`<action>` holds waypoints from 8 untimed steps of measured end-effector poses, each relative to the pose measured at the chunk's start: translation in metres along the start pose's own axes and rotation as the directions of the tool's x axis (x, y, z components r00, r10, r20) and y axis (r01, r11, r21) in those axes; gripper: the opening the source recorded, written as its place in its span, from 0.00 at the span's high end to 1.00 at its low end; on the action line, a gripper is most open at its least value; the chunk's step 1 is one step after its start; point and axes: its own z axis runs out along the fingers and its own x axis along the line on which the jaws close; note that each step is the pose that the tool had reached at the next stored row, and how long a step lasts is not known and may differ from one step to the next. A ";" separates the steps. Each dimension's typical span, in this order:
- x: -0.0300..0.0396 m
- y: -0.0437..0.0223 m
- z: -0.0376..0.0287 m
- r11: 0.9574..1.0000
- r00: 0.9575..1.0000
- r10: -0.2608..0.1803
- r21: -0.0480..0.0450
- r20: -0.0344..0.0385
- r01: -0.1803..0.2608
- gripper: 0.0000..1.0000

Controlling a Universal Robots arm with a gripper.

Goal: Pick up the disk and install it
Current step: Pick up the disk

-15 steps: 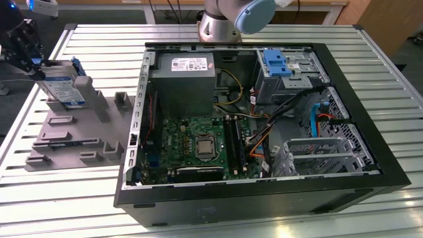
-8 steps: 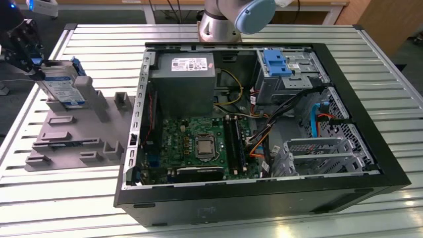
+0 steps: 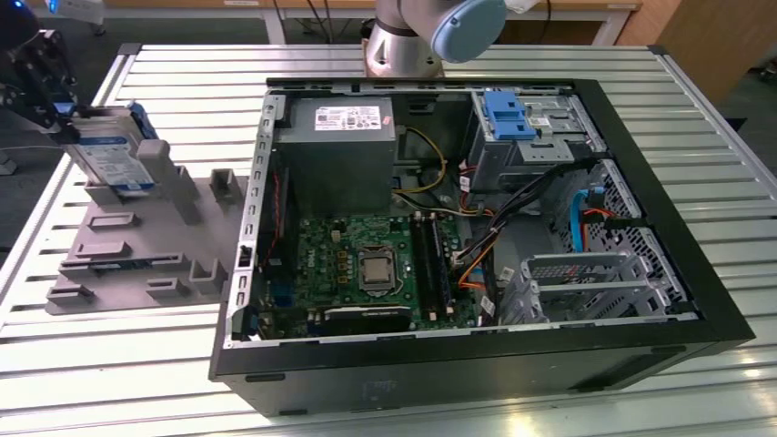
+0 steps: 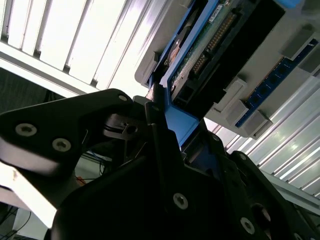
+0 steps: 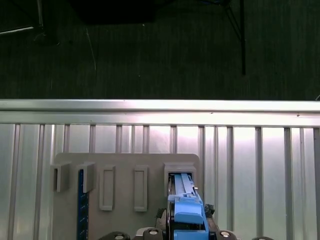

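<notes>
Gripping the disk (image 3: pixel 112 159) on edge, claw (image 3: pixel 61 109), long axis near-upright in fixture (image 3: pixel 134 250)

I see the disk (image 3: pixel 113 164) as silver-grey with a white-and-blue label, edged by its bright blue carrier. The fixture block (image 3: pixel 134 250) under it is a plain matt grey. The worktop (image 3: pixel 109 364) is pale silver, striped by parallel slats. The computer case (image 3: pixel 486 373) is black, its motherboard (image 3: pixel 364 264) is green, and the bracket (image 3: pixel 504 114) at its far right is blue.
</notes>
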 end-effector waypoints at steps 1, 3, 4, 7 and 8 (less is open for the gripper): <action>0.0000 0.0000 -0.0008 1.000 1.000 0.000 0.000 0.000 0.000 0.64; 0.0000 0.0000 -0.0024 1.000 1.000 0.000 0.000 0.000 0.000 0.64; 0.0000 0.0000 -0.0033 1.000 1.000 0.000 0.000 0.000 0.000 0.64; 0.0000 0.0001 -0.0061 1.000 1.000 0.000 0.000 0.000 0.000 0.64; 0.0000 0.0001 -0.0071 1.000 1.000 0.000 0.000 0.000 0.000 0.64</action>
